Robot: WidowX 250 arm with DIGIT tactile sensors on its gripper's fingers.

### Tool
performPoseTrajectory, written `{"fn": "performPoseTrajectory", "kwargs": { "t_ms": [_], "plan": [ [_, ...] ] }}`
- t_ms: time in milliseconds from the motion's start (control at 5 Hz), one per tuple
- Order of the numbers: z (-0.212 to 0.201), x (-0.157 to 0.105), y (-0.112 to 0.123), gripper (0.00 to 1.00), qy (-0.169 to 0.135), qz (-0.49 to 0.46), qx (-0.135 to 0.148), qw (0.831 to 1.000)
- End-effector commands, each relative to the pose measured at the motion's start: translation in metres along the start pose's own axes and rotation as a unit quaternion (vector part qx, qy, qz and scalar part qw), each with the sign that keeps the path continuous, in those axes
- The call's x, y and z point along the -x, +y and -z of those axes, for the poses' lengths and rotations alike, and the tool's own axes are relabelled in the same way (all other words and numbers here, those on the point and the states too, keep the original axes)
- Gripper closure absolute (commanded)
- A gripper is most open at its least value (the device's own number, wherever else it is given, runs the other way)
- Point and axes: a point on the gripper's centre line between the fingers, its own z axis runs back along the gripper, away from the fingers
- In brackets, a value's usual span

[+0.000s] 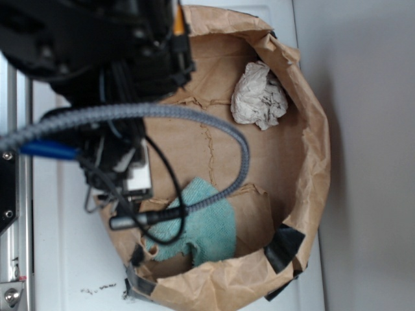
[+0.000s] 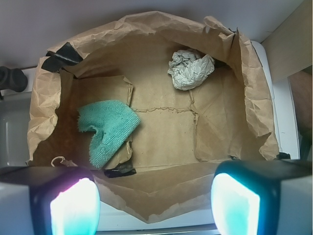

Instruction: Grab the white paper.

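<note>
The white paper is a crumpled off-white wad lying inside the brown paper bag, near its upper right wall. In the wrist view the white paper lies at the far right of the bag floor. My gripper is open and empty, its two glowing pads wide apart above the bag's near rim, well short of the paper. In the exterior view the gripper is mostly hidden behind the arm and cables at the bag's left edge.
A teal terry cloth lies on the bag floor, and shows in the wrist view at the left. Black tape patches the bag's rim. The bag has tall crumpled walls and stands on a white surface.
</note>
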Motion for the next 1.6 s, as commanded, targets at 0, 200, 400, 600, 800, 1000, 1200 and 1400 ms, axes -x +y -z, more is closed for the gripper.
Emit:
{"fn": "performPoseTrajectory", "kwargs": {
  "t_ms": [0,200,400,600,800,1000,1200,1400],
  "plan": [
    [0.071,-0.035,0.027,0.0,-0.066,-0.044,-0.041,0.996],
    [0.113,-0.056,0.043,0.0,-0.052,-0.053,-0.043,0.996],
    [0.113,-0.056,0.043,0.0,-0.052,-0.053,-0.043,0.996],
    [0.113,-0.056,0.043,0.0,-0.052,-0.053,-0.043,0.996],
    [0.113,-0.056,0.043,0.0,-0.052,-0.053,-0.043,0.996],
    [0.115,-0.061,0.05,0.0,-0.08,-0.041,-0.058,0.994],
    [0.123,-0.069,0.056,0.0,-0.139,-0.084,-0.04,0.986],
    [0.131,-0.08,0.056,0.0,-0.16,-0.104,-0.012,0.982]
  ]
}}
